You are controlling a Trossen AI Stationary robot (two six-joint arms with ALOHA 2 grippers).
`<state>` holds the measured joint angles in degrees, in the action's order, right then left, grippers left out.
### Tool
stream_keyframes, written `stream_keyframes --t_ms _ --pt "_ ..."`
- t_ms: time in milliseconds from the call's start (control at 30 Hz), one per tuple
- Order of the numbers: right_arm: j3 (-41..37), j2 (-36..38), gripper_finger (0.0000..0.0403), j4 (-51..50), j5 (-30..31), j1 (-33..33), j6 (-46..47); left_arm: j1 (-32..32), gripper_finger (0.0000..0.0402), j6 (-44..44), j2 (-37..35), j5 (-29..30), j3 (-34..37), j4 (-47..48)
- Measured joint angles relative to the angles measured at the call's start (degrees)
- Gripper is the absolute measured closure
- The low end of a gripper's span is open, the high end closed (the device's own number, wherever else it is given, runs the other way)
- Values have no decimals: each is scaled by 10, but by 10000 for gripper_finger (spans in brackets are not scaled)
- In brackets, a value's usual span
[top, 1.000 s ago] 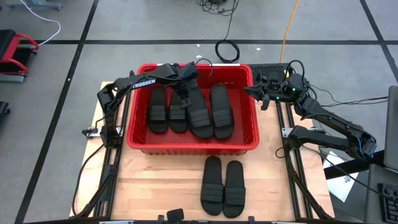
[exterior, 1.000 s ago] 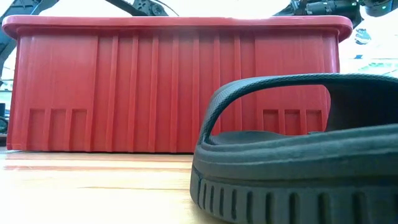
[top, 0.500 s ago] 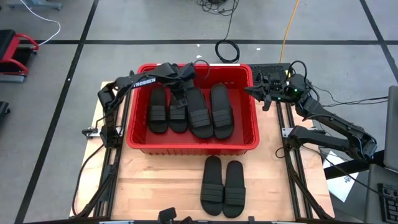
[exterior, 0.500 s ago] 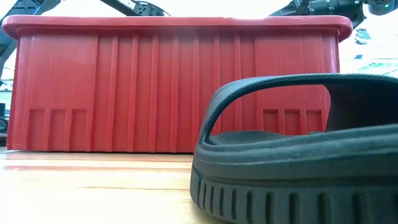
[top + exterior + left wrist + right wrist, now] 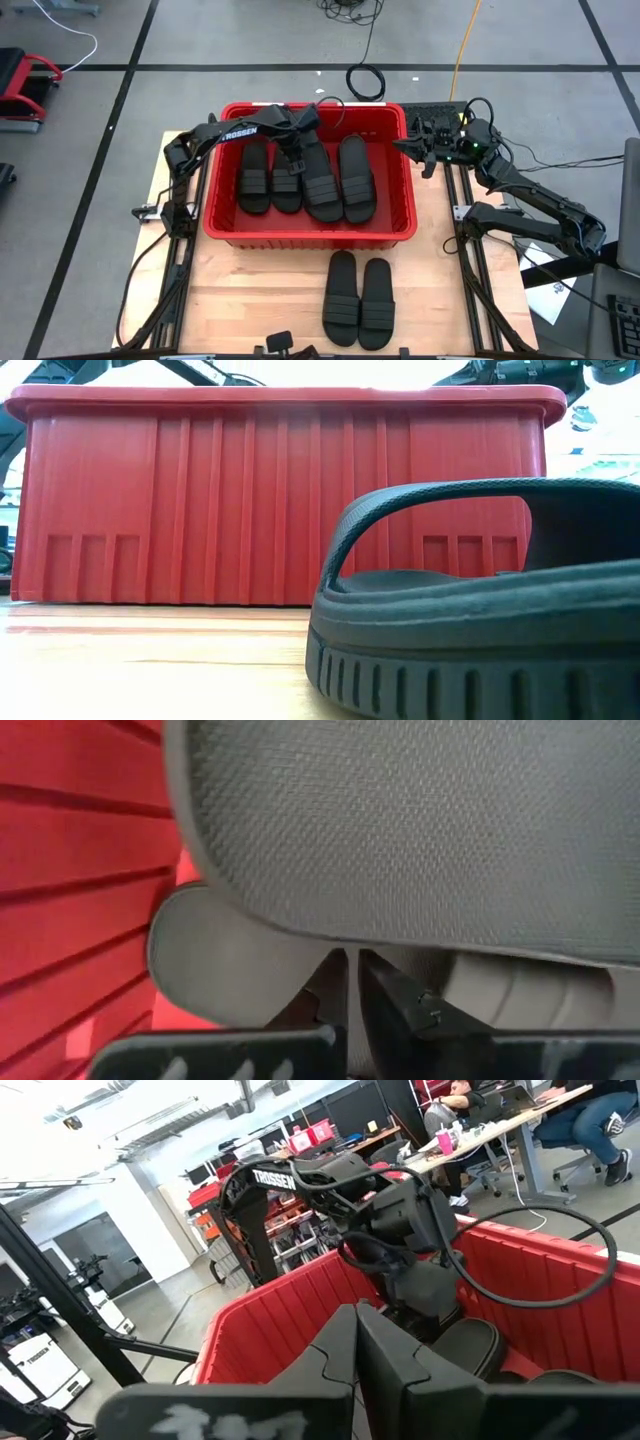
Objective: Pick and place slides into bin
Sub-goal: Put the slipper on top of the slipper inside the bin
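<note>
The red bin (image 5: 310, 237) stands at the table's middle and holds several black slides side by side. My left gripper (image 5: 296, 156) reaches down into it near the far wall, shut and empty beside a slide (image 5: 323, 185) that lies slanted among the others. Two more slides (image 5: 342, 298) (image 5: 377, 303) lie on the wooden table in front of the bin; one of them (image 5: 480, 630) fills the low view. My right gripper (image 5: 412, 148) hangs shut and empty just outside the bin's far right corner. My left gripper holds nothing between its two fingers, which come from above and point down. The slide's textured face (image 5: 420, 820) fills the wrist view. Its near end rests in the bin beside the other slides.
The bin's tall walls (image 5: 280, 500) ring the left gripper. A coiled black cable (image 5: 366, 82) and a yellow cord lie on the floor beyond the table. In the right wrist view, desks and seated people show far behind the bin (image 5: 260, 1310).
My left gripper has sunk a little deeper into the bin, staying shut and empty beside the slide. The right arm has kept still.
</note>
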<state>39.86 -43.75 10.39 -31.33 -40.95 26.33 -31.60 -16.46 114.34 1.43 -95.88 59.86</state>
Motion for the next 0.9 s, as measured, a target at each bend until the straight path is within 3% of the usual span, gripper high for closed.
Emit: stream_keyframes --t_ms 600,900 --pt "0 0 403 0 0 0 -3 2 378 -4 9 -4 0 -51" --pt "0 0 403 0 0 0 -9 15 378 -53 9 -4 0 -70"
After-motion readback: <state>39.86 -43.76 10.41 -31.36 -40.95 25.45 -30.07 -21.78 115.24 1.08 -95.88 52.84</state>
